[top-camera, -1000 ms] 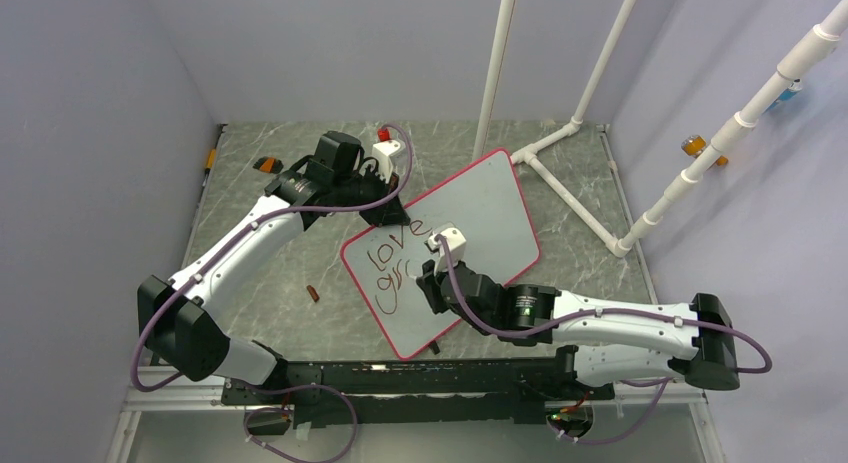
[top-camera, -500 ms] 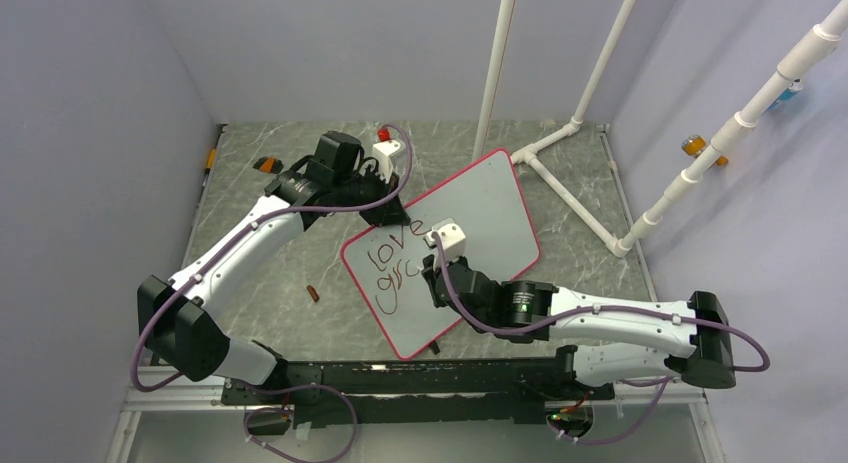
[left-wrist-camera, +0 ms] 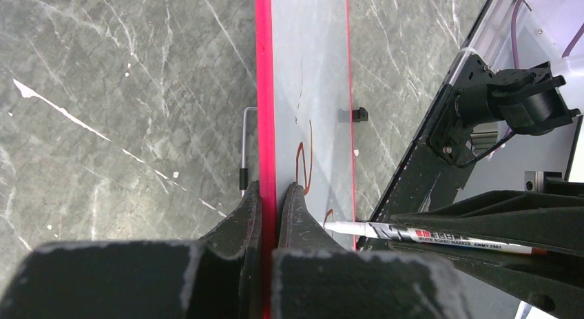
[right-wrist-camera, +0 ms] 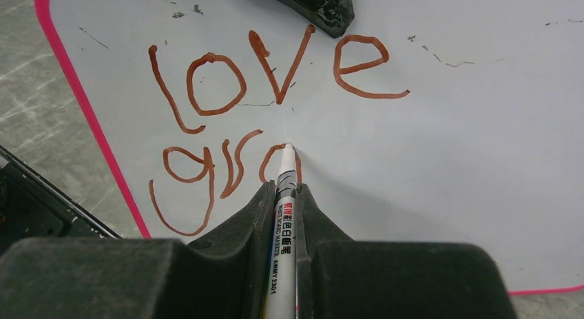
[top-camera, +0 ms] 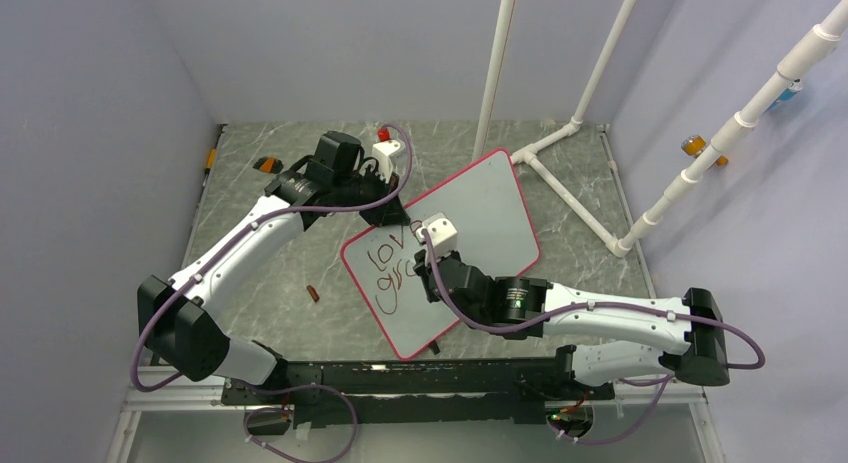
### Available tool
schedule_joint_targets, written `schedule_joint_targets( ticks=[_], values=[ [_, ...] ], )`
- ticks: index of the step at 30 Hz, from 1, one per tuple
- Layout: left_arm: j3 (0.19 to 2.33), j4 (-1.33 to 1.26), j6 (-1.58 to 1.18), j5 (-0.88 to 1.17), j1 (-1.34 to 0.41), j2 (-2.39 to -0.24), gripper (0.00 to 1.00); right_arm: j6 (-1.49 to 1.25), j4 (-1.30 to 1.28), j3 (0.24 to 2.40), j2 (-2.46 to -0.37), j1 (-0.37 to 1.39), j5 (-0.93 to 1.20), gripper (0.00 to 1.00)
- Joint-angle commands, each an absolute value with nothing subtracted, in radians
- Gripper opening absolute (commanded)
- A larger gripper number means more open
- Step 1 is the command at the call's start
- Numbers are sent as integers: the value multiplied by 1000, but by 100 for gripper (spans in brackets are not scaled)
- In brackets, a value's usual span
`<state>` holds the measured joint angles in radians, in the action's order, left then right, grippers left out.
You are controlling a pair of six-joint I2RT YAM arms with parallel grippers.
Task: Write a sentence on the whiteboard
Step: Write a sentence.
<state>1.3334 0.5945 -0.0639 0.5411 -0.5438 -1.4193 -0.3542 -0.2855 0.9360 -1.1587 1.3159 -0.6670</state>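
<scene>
The whiteboard [top-camera: 485, 218] lies tilted on the table, white with a red-pink frame. The sentence [top-camera: 388, 268] reads "love" above "gr" plus a partly drawn letter, in dark red strokes; it shows clearly in the right wrist view [right-wrist-camera: 275, 71]. My left gripper [top-camera: 385, 215] is shut on the whiteboard's far left edge [left-wrist-camera: 265, 91], one finger on each side of the frame. My right gripper [top-camera: 428, 273] is shut on a white marker [right-wrist-camera: 284, 215]. The marker tip touches the board at the top of the partly drawn letter. The marker also shows in the left wrist view [left-wrist-camera: 427, 233].
A white PVC pipe frame [top-camera: 560, 173] stands at the back right. A small red-brown cap [top-camera: 313, 294] lies on the table left of the board. An orange and black object [top-camera: 267, 164] sits at the far left. A black clip [left-wrist-camera: 358, 114] sits on the board's edge.
My right gripper has moved the marker up and left along the second line, lengthening the stroke after "gr". The left arm and the board have stayed still.
</scene>
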Motion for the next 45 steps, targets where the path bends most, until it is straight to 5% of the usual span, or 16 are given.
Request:
schedule_joint_targets(
  ticks=[1, 17, 45],
  values=[
    [1332, 548, 106, 330, -536, -1406, 0, -331, -219, 971, -1155, 1311, -634, 0],
    [1332, 547, 103, 343, -538, -1392, 0, -357, -233, 895, -1005, 1269, -670, 0],
    [1331, 549, 100, 348, -537, -1394, 0, -347, -70, 781, -975, 1139, -408, 0]
  ],
)
